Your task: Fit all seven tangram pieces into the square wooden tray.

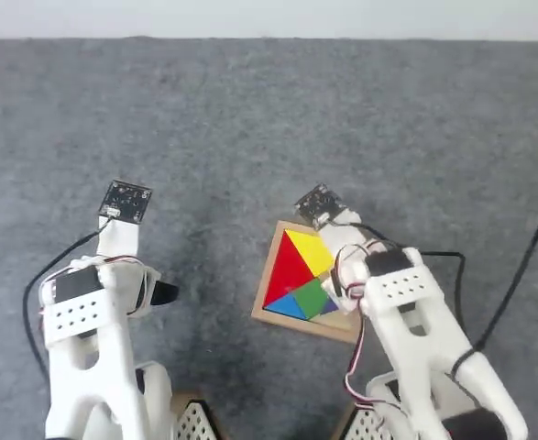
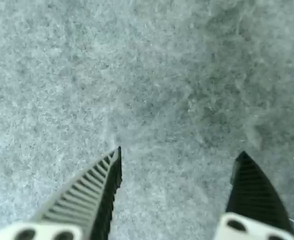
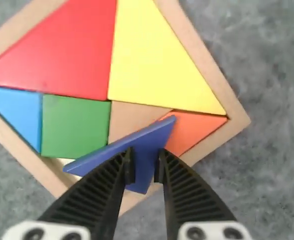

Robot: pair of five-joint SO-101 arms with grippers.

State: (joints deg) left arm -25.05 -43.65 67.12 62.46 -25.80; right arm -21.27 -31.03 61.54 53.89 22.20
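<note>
The square wooden tray (image 3: 239, 122) lies on grey carpet, also seen under the right arm as the tray (image 1: 291, 323). In it lie a red triangle (image 3: 61, 55), a yellow triangle (image 3: 152, 65), a green square (image 3: 74, 125), a light blue triangle (image 3: 16, 112), a tan triangle and an orange piece (image 3: 197, 130). A bare wooden gap (image 3: 131, 117) shows at the tray's near right corner. My right gripper (image 3: 143, 160) is shut on a dark blue piece (image 3: 136, 145), held tilted over that gap. My left gripper (image 2: 179, 160) stands open over bare carpet, well left of the tray.
Grey carpet (image 1: 250, 119) covers the whole table. Both arm bases stand at the near edge. A black cable (image 1: 516, 275) runs along the right side.
</note>
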